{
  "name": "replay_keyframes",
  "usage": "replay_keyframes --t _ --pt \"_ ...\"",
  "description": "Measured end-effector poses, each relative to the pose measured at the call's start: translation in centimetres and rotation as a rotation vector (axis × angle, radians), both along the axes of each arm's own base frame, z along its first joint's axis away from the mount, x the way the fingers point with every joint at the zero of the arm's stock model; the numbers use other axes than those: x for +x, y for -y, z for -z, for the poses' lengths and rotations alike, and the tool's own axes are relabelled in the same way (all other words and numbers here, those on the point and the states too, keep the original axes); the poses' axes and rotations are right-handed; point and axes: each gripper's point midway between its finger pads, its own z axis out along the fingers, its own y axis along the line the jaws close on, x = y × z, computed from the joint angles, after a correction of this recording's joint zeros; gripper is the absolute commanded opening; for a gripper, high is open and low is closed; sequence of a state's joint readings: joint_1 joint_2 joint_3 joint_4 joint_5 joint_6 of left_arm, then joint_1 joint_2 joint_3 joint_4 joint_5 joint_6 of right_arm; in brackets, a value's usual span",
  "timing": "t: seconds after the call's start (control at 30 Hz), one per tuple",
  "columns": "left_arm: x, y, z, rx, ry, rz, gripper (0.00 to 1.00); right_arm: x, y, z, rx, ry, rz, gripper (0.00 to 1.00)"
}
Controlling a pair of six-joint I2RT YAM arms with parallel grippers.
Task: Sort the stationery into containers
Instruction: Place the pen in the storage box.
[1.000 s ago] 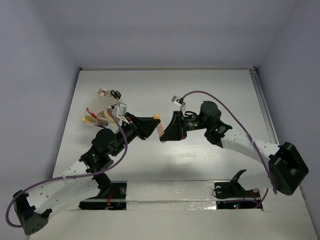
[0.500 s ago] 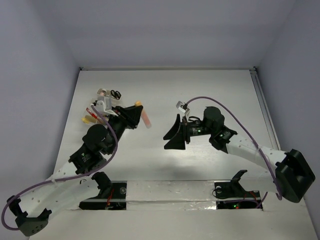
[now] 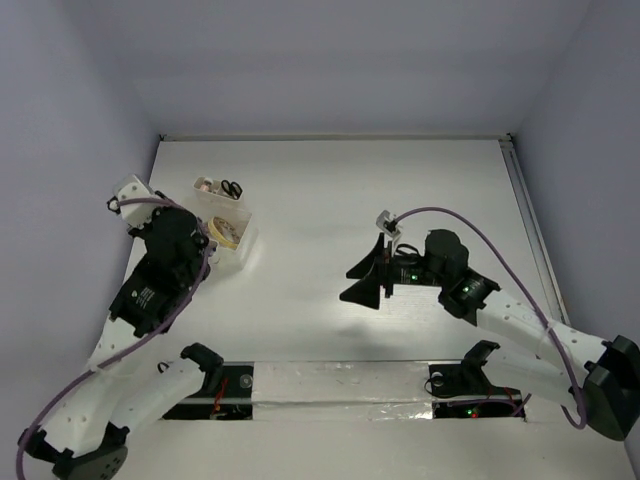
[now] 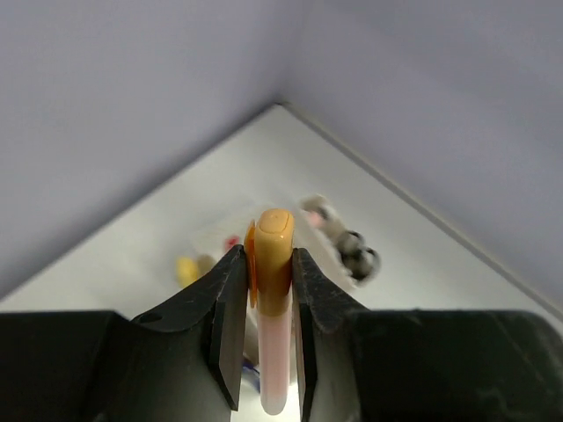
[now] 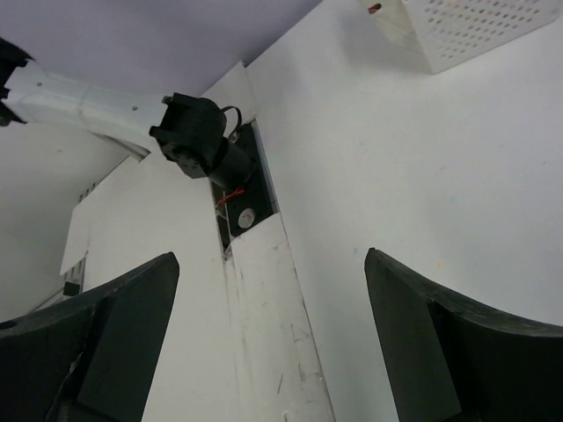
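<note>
- Gripping is shown in the left wrist view: the left tool (image 4: 268,264) is closed narrowly on a pink stick (image 4: 274,352) with an orange-yellow cap, which is held upright between the two black fingers (image 4: 227,308).
- The left arm (image 3: 150,290) is folded back over the left edge of the desk (image 3: 400,190), with its wrist raised just beside the container (image 3: 240,245).
- The container is set at the far left of the desk. Black-handled scissors (image 3: 231,187) are seen in its far compartment and a tape roll (image 3: 226,232) in a nearer one.
- Beneath the held stick, a yellow bit (image 4: 187,266) and dark scissor handles are made out only as blurs.
- The right tool (image 3: 365,282) is spread wide and nothing is held in it. Its fingers (image 5: 114,334) are seen well apart at the edges of the right wrist view.
- The right arm (image 3: 500,310) is stretched from the near right towards the desk's middle, its tool pointed left above bare desk.
</note>
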State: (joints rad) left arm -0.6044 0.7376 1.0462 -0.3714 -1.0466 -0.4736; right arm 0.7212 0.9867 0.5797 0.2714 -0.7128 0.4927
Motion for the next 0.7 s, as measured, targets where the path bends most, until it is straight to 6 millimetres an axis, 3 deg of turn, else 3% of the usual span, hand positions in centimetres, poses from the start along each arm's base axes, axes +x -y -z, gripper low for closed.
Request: replay_keyframes --t 0.17,0.33,0.5,0.7 --pt "1.0 -6.1 1.5 0.107 -0.126 -0.22 0.0 -0.3 0.8 -1.1 0.015 0.045 0.03 0.93" --pt "3.1 -9.1 3.7 0.148 -0.22 -0.268 0.0 -0.6 1.4 -2.3 0.038 0.087 0.044 0.93" --pt "5.2 -9.6 6.5 0.17 -0.272 -0.226 0.0 -0.5 1.3 -2.1 0.033 0.083 0.043 0.93" --pt "7.0 -9.3 8.0 0.198 -0.251 -0.189 0.0 -0.7 1.2 -1.9 0.029 0.076 0.028 0.92"
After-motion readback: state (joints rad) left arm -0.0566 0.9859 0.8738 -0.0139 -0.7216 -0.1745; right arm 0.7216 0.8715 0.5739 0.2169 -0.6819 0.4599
